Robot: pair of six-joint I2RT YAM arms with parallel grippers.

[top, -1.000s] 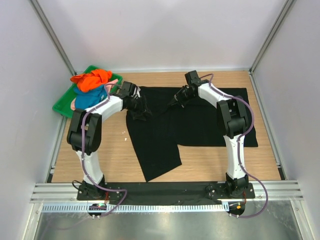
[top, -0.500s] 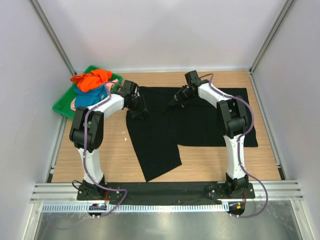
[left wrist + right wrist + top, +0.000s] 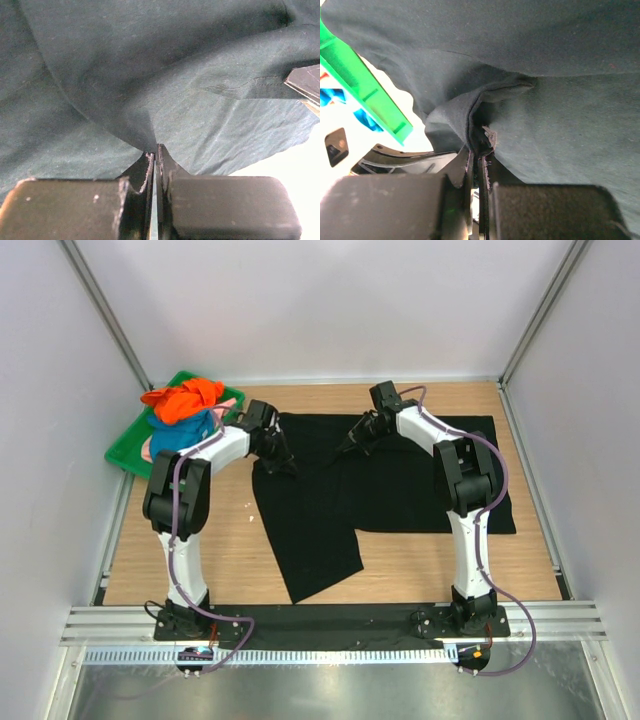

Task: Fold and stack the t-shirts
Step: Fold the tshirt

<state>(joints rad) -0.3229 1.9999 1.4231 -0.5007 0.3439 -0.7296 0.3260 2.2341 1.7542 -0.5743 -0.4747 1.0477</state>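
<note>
A large black t-shirt lies spread over the middle and right of the wooden table, with one flap reaching toward the near edge. My left gripper is shut on a pinch of this black t-shirt some way in from its left edge. My right gripper is shut on a fold of the same black t-shirt near its far middle. Orange, blue and pink t-shirts are piled in the green tray.
The green plastic tray sits at the far left corner, and its rim shows in the right wrist view. Bare wood lies left of the black cloth. White walls and metal posts enclose the table.
My left gripper has closed on the black t-shirt some way in from its left edge; it was open before. The right arm has stayed still.
</note>
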